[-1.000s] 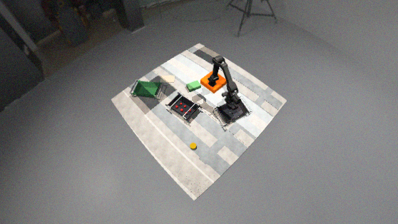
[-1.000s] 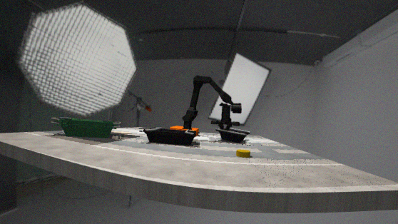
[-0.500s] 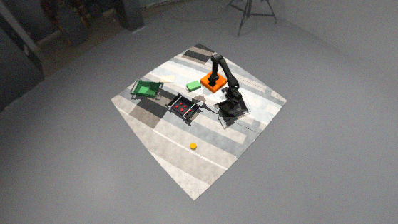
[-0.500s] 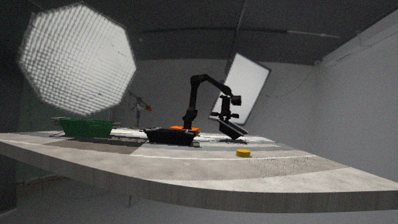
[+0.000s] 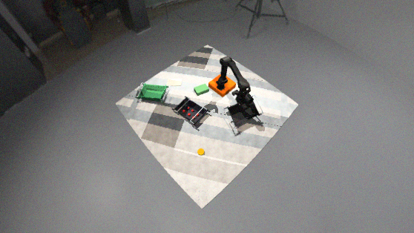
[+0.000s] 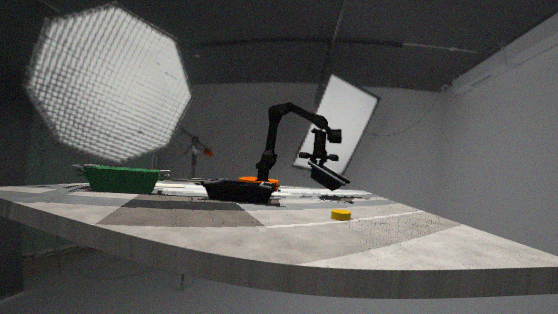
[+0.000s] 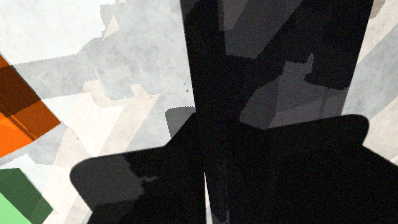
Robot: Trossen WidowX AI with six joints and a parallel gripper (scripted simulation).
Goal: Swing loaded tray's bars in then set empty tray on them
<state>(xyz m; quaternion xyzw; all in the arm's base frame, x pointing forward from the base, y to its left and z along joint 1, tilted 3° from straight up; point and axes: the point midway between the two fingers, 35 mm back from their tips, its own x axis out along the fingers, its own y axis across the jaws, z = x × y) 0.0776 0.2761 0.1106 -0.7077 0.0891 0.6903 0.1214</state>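
The loaded black tray (image 5: 184, 115) (image 6: 240, 191) stands on the table with several red blocks (image 5: 188, 107) inside. One bright wire bar (image 5: 199, 115) crosses its top near the lower-right end in the top view. Whether the bar at the upper-left end is in or out is too small to tell. My gripper (image 5: 245, 105) (image 6: 319, 162) (image 7: 203, 117) is shut on a wall of the empty black tray (image 5: 237, 118) (image 6: 327, 176) (image 7: 207, 50). That tray hangs above the table, tilted down to the right in the exterior view, to the right of the loaded tray.
A green tray (image 5: 153, 93) (image 6: 122, 179) stands at the left. A light green block (image 5: 201, 89) (image 7: 10, 202) lies near the orange base (image 5: 230, 87) (image 7: 10, 135) under the arm. A yellow disc (image 5: 200, 151) (image 6: 341, 215) lies toward the front, and a pale sheet (image 5: 174, 82) behind the loaded tray.
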